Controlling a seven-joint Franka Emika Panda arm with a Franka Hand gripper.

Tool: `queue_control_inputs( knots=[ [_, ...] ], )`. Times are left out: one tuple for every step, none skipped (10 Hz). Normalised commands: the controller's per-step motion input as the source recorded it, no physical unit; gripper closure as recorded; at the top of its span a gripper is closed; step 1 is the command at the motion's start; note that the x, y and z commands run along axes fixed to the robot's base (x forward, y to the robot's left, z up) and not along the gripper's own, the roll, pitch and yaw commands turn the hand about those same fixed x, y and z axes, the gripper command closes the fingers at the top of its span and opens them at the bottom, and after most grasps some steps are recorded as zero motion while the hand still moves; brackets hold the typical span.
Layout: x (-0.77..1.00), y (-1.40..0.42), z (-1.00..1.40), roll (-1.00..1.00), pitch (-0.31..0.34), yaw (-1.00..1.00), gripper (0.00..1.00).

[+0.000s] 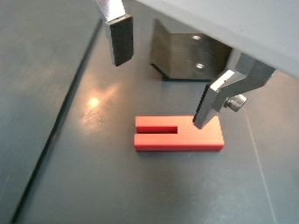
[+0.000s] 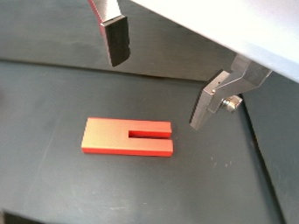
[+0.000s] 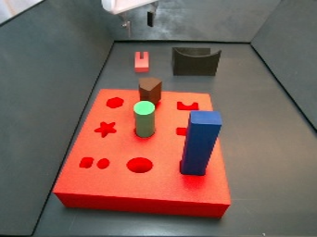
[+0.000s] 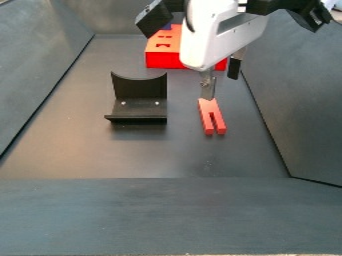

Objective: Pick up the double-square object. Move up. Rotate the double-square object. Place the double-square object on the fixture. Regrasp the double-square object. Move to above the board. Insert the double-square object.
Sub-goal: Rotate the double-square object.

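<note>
Lying flat on the dark surface [image 1: 70,175], the double-square object [image 1: 177,135] is seen directly below the gripper [image 1: 163,79], whose fingers [image 1: 121,39] are spread wide apart with nothing between them and are held clear above the piece. A small, flat, rigid red-pink block with a narrow slot cut in from one end, it is judged to be light and stiff, probably smooth-faced, so a firm pinch across its two long side faces near the middle is advised, away from the slotted end. Just beyond it the fixture [image 3: 194,61] is seen, apart from the piece, and farther off in a side view the board [image 3: 124,190] is found, with pegs standing in it.
</note>
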Motion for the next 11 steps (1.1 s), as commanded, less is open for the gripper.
queue_control_inputs(
  knots=[
    [0.04,0.0,-0.03,0.0,-0.007,1.0,0.0],
    [0.04,0.0,-0.03,0.0,-0.008,1.0,0.0],
    [0.04,0.0,-0.03,0.0,-0.008,1.0,0.0],
    [0.04,0.0,-0.03,0.0,-0.008,1.0,0.0],
    [0.04,0.0,-0.03,0.0,-0.008,1.0,0.0],
    [0.04,0.0,-0.03,0.0,-0.009,1.0,0.0],
    [0.04,0.0,-0.03,0.0,-0.009,1.0,0.0],
    [0.04,0.0,-0.03,0.0,-0.01,1.0,0.0],
    [0.04,0.0,-0.03,0.0,-0.01,1.0,0.0],
    [0.04,0.0,-0.03,0.0,-0.01,1.0,0.0],
    [0.04,0.0,-0.03,0.0,-0.011,1.0,0.0]
  ],
)
